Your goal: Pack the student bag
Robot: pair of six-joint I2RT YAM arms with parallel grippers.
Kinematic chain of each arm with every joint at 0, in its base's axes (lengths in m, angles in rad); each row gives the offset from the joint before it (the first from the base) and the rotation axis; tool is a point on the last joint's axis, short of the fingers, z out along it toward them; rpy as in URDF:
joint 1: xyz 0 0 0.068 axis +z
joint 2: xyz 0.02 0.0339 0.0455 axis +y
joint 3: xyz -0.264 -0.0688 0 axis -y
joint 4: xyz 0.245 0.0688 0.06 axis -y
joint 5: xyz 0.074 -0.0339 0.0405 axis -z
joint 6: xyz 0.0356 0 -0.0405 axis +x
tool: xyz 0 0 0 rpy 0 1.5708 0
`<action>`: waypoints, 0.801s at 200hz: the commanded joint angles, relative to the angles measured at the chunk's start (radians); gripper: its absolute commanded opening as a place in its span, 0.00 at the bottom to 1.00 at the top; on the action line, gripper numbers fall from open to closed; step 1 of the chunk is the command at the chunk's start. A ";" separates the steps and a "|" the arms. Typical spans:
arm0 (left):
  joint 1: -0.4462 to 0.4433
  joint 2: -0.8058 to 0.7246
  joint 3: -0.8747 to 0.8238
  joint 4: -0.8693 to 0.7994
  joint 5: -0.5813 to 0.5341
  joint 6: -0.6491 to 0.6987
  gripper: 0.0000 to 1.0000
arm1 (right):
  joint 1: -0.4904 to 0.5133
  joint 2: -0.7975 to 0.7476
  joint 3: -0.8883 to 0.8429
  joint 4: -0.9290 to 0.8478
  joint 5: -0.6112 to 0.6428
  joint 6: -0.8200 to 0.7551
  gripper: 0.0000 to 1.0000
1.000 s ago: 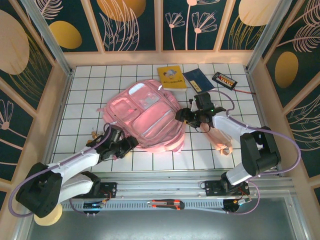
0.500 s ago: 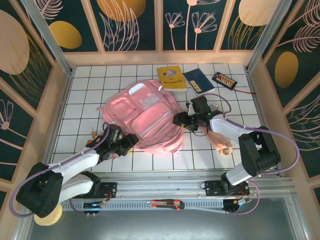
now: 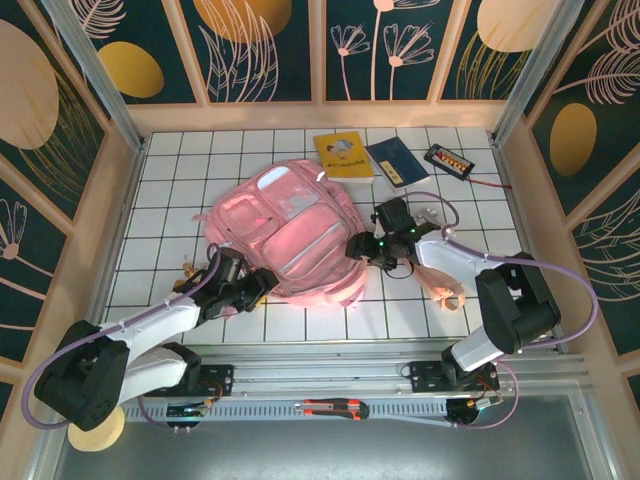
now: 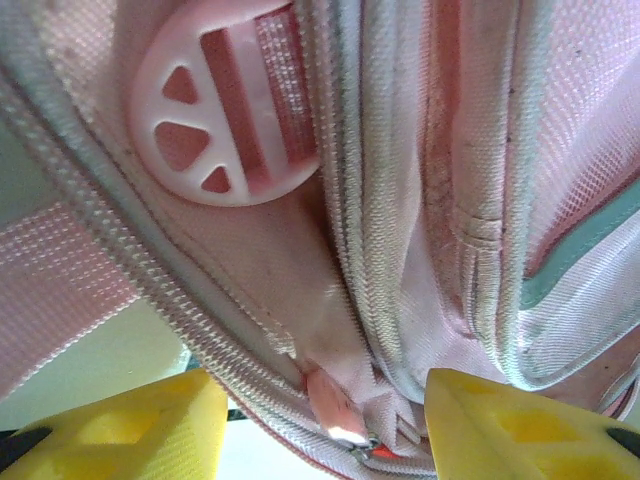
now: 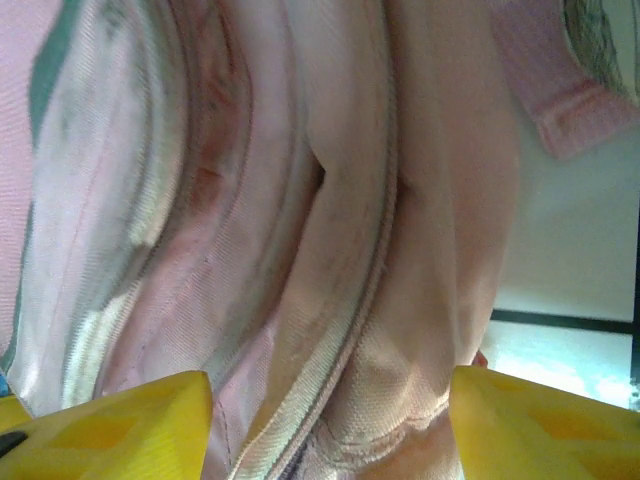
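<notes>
Big pink student bag [image 3: 290, 235] flat on the white tiled table [image 3: 170, 200], right between the two grippers. Near corner of it in between the yellow fingers [image 4: 130, 425] of the left gripper [image 3: 255, 288]. Those fingers spread apart, not squeezing, with a zip line and a little pink zip tag [image 4: 335, 415] in the gap and a round pink buckle [image 4: 220, 110] just past the tips. Other side of the bag in between the fingers [image 5: 530, 420] of the right gripper [image 3: 362, 245]. Pink cloth all across that gap, so hard to tell if pinched or let go. Past the right fingers, a yellow book [image 3: 343, 155] and a blue book [image 3: 397, 160], side by side.
</notes>
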State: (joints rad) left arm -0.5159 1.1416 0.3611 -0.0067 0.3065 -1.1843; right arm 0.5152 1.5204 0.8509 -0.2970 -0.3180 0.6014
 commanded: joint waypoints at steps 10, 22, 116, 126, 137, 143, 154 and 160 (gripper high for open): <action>0.009 0.000 0.040 -0.048 0.003 0.041 0.55 | 0.026 0.023 -0.038 0.005 -0.008 0.042 0.67; 0.007 -0.005 0.036 -0.047 0.005 0.043 0.55 | 0.026 0.030 -0.046 0.046 -0.026 0.060 0.67; 0.008 0.032 0.180 -0.199 0.021 0.326 0.55 | 0.045 0.026 0.001 0.121 0.052 0.091 0.10; 0.008 0.044 0.209 -0.233 0.027 0.393 0.54 | 0.044 0.023 0.011 0.115 0.050 0.083 0.05; 0.008 0.061 0.234 -0.261 0.034 0.455 0.53 | 0.041 0.023 0.024 0.106 0.042 0.074 0.01; 0.007 0.074 0.244 -0.270 0.045 0.484 0.53 | 0.040 0.026 0.033 0.100 0.036 0.068 0.00; 0.008 0.099 0.261 -0.279 0.058 0.520 0.52 | 0.040 0.035 0.047 0.088 0.028 0.056 0.00; 0.008 0.110 0.269 -0.285 0.061 0.531 0.52 | 0.040 0.040 0.053 0.082 0.027 0.052 0.00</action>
State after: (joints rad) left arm -0.5137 1.2106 0.5751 -0.2306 0.3161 -0.8173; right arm 0.5507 1.5593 0.8406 -0.2295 -0.2810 0.6857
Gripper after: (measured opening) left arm 0.528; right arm 0.085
